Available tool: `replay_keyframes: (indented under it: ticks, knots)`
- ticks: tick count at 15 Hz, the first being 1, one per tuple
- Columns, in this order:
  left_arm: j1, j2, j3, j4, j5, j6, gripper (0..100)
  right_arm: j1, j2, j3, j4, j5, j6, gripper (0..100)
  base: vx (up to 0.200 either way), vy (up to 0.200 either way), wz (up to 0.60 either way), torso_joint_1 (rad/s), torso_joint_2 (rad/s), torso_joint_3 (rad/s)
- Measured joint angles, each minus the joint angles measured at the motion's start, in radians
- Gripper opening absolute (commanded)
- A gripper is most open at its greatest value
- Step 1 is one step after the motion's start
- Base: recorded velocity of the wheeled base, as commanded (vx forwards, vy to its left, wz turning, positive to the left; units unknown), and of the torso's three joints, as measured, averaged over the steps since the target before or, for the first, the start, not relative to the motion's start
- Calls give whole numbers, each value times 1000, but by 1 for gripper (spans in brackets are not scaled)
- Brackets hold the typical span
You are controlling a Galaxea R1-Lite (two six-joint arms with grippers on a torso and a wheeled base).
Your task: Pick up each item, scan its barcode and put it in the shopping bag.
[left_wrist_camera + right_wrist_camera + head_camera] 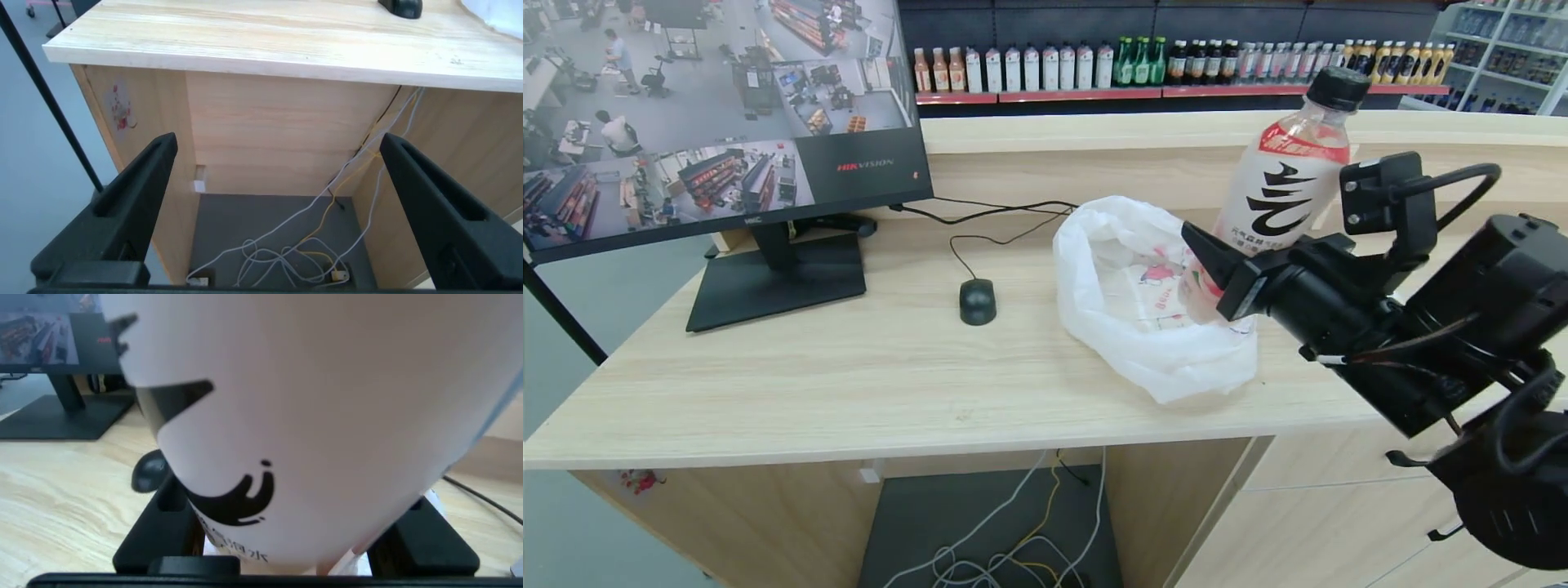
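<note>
Pale wood counter (849,384) carries the white shopping bag (1111,343), which lies open just beneath the jaws of the right gripper (1207,282). Those jaws clamp the tilted bottle (1286,180) near its base. We judge that bagging remains; whether the bottle is scanned, we cannot tell. The left wrist view adds the left gripper (278,188), jaws wide and empty, with cables (327,220) beyond them. The head view adds the mouse (977,300).
</note>
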Motion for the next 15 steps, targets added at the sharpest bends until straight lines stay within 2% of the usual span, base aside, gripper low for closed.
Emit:
replay_keyframes:
  ticks: [9,15]
  knots:
    - [0,0,0,0,0,1,100,-25,178,-269,145,-5,-9,0,0,0,0,0,0,0]
    - [0,0,0,0,0,1,100,-71,309,-411,154,1,-1,0,0,0,0,0,0,0]
